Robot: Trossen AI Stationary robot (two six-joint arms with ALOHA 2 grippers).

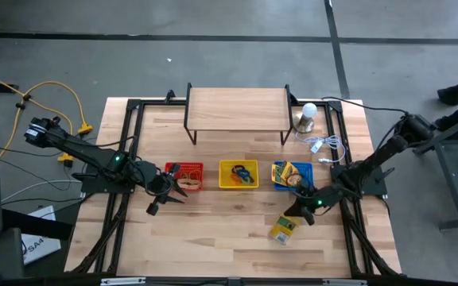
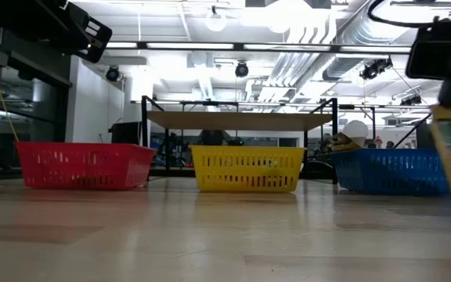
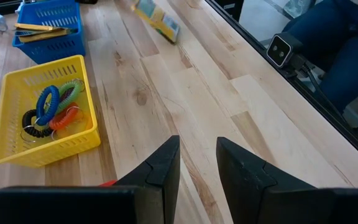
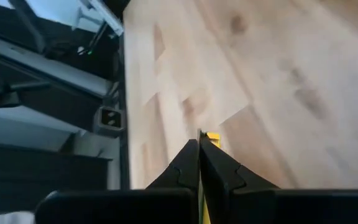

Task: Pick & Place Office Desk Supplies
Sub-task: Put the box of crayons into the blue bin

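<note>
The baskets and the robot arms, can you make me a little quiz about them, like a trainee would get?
1. True or false: the yellow basket sits between the red basket and the blue basket.
2. Which gripper holds the crayon box? A) left gripper B) right gripper C) neither
3. Fill in: the coloured rings lie in the ____ basket.

Key: 1 true. 2 B: the right gripper is shut on the box, just in front of the blue basket, while the left gripper is open and empty by the red basket. 3 yellow.
</note>
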